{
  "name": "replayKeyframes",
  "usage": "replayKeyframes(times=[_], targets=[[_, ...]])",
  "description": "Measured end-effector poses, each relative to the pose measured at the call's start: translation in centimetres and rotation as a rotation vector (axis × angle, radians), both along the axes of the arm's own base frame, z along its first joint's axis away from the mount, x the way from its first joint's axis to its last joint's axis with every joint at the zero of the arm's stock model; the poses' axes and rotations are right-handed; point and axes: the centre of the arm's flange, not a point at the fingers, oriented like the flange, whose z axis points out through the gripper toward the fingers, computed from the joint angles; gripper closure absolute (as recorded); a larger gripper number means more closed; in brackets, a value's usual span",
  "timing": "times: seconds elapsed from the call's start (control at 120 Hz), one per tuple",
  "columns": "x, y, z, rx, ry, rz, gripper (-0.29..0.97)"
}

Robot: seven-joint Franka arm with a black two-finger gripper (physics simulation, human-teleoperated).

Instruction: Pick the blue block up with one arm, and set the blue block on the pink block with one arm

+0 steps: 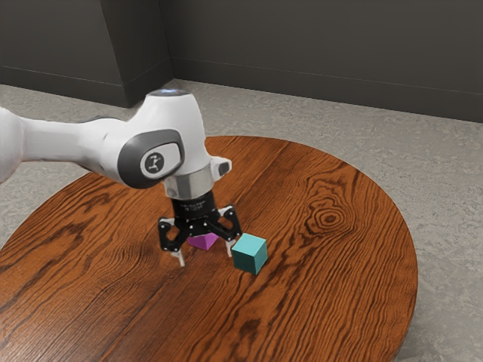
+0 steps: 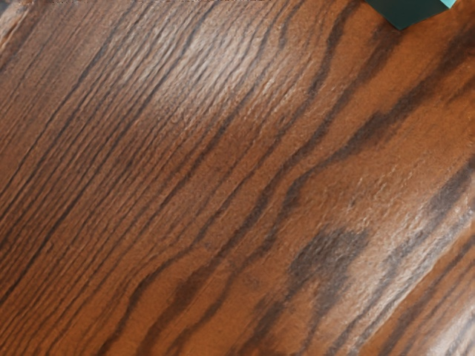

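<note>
While tool [image 1: 204,255] hangs spread, matte blue cube [image 1: 249,253] sits on grained wood table [image 1: 332,226].

I work in a plain, sparse indoor room: a round wooden table [image 1: 324,188] stands on a speckled grey floor [image 1: 423,143], backed by dark grey walls [image 1: 317,38].

Two small blocks on the brown wooden worktop [image 1: 332,226].
The blue block [image 1: 249,253] is a blue-green cube, sitting flat. The pink block [image 1: 202,242] sits just beside it, toward the exterior view's left, partly hidden. Neither is stacked.
</note>
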Motion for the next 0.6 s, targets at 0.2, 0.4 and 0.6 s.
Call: replayKeyframes(times=[0.2,0.4,0.6], targets=[[2.4,-2.3,-2.4,-0.027,-0.034,-0.170,0.00],[6.3,-3.0,-5.4,-0.036,-0.060,-0.332,0.00],[8.8,-3.3,-8.5,-0.033,-0.069,-0.497,0.00]])
